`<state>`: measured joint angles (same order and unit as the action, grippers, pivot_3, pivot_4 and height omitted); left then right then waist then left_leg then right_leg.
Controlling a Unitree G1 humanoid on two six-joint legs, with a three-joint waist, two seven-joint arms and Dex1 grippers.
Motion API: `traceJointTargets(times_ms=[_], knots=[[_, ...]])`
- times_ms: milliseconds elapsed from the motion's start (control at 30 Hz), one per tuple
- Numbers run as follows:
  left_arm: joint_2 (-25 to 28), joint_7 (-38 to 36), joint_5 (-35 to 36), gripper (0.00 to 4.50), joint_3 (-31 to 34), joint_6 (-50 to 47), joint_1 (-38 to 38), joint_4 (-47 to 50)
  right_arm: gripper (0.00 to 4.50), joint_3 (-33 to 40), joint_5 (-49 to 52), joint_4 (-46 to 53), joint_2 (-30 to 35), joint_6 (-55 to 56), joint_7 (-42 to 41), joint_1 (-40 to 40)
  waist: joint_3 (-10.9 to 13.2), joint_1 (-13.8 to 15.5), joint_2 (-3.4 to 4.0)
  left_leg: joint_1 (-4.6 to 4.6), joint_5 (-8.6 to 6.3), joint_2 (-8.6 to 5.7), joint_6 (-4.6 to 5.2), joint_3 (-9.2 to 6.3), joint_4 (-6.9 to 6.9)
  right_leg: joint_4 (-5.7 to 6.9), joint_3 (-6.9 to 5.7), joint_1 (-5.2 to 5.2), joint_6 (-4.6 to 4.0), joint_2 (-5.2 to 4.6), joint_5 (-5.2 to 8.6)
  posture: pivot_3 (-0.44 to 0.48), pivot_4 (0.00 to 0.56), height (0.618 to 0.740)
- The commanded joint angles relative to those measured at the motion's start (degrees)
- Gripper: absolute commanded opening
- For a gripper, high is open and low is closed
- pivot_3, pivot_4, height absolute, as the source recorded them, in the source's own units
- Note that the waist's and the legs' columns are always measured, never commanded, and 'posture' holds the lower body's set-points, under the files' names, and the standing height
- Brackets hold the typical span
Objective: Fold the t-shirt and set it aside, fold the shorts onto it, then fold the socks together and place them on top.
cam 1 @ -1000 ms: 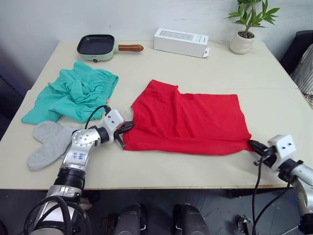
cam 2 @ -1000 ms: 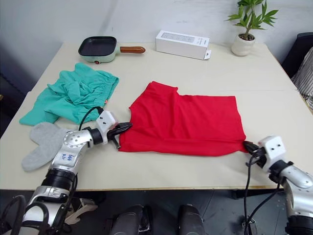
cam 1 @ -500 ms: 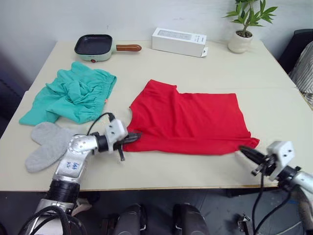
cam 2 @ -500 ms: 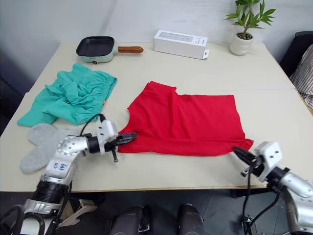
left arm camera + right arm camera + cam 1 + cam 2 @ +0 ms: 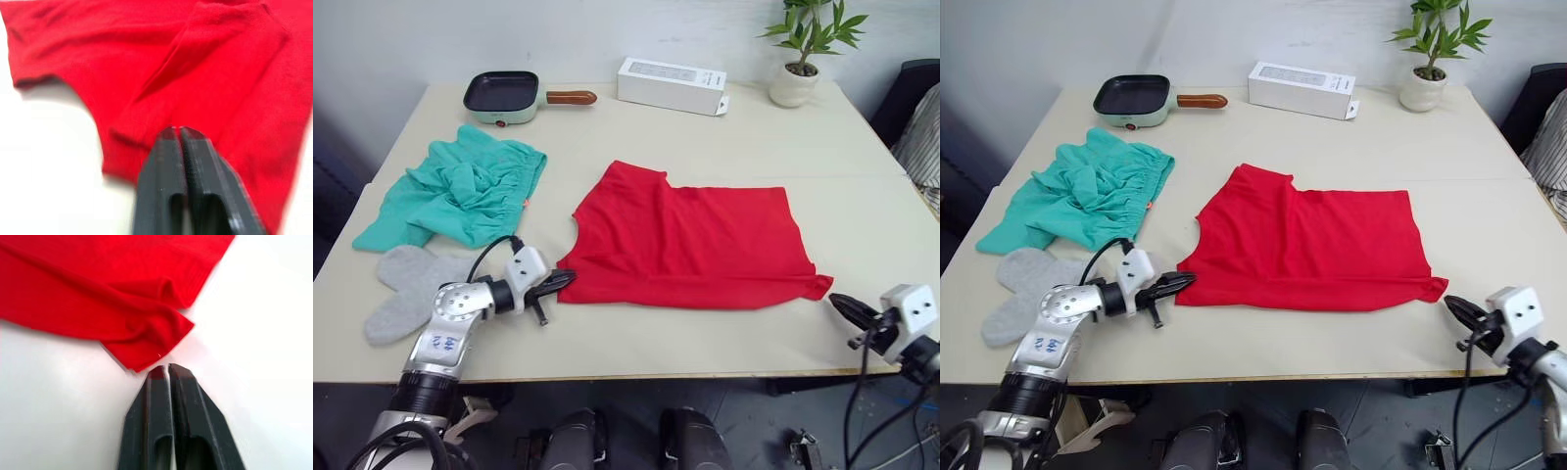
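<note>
With the bright red cloth t-shirt (image 5: pixel 690 235) half-folded on the surface, both end effectors, left (image 5: pixel 560 282) and right (image 5: pixel 842 306), sit pressed together and empty, so regripping its edges probably comes next.

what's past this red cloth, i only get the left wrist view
Observer: Head view: the t-shirt lies part-folded mid-table, and the left gripper sits at its near left corner, fingers shut.
Operator: where's the other arm
Observer: The right gripper is off the shirt's near right corner, shut on nothing, with bare table between them.
Operator: shorts and socks done yet
Observer: No. The shorts lie crumpled to the shirt's left, and the socks lie unfolded in front of them.
</note>
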<state>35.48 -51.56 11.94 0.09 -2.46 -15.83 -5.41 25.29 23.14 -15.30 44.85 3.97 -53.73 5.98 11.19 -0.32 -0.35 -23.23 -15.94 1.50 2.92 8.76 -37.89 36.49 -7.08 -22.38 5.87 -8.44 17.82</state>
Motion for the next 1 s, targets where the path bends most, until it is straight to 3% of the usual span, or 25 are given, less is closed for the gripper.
traceJointTargets(times_ms=[33, 200, 600, 867, 967, 1000], knots=[[4.22, -2.17, 0.1, 1.53, 2.93, 4.25, 0.34, 5.67, 1.26, 1.43, -1.48, 3.95, 2.72, 4.57, -2.72, 1.42, 0.0, 0.03, 0.01, 0.0, -0.01, 0.0, -0.02, 0.0, 0.0, -0.02, 0.0, 0.0, 0.0, 0.0, 0.0, 0.0, 0.15, 0.74], [8.37, -3.8, -5.31, 3.11, 0.44, 13.55, 3.21, 5.12, 2.93, -1.01, -11.56, 2.13, 5.29, 15.66, -0.7, 3.11, -0.02, 0.13, 0.04, 0.02, -0.22, -0.04, -0.32, 0.05, 0.06, -0.1, 0.01, 0.0, 0.0, -0.02, 0.0, 0.0, 0.15, 0.74], [5.45, 0.85, -15.51, 3.11, -6.43, 18.33, -0.06, 0.35, 2.93, -10.75, -26.56, -9.0, 5.18, 26.62, 10.52, -5.92, -0.06, 0.04, -0.02, 0.07, -0.16, -0.03, -0.29, 0.14, 0.1, -0.33, 0.0, 0.1, -0.02, 0.0, -0.02, 0.0, 0.15, 0.74], [5.44, 3.21, -20.57, 3.11, -9.32, 18.91, -1.96, -2.68, 2.93, -14.28, -30.45, -12.78, 5.8, 27.47, 14.93, -8.47, -0.44, 0.07, -0.37, 0.94, -0.27, 0.01, -0.21, 0.13, 0.38, -0.79, 0.02, 0.99, -0.04, -0.03, -0.02, 0.0, 0.15, 0.74], [4.56, 4.36, -22.66, 3.15, -10.95, 18.25, -4.07, -4.79, 2.37, -15.61, -31.87, -13.69, 6.24, 27.43, 16.44, -9.82, -0.74, 0.24, -0.43, 1.04, -0.27, 0.01, -0.16, 0.13, 0.62, -0.96, 0.03, 0.97, -0.15, -0.05, -0.1, 0.0, 0.15, 0.74], [4.41, 4.68, -23.21, 2.96, -11.38, 18.01, -4.47, -5.24, 2.02, -15.81, -32.15, -13.83, 6.35, 27.09, 16.87, -10.04, -0.86, 0.24, -0.32, 1.05, -0.27, 0.01, -0.17, 0.13, 0.62, -0.96, 0.03, 0.94, -0.15, -0.06, -0.11, 0.0, 0.15, 0.74]])
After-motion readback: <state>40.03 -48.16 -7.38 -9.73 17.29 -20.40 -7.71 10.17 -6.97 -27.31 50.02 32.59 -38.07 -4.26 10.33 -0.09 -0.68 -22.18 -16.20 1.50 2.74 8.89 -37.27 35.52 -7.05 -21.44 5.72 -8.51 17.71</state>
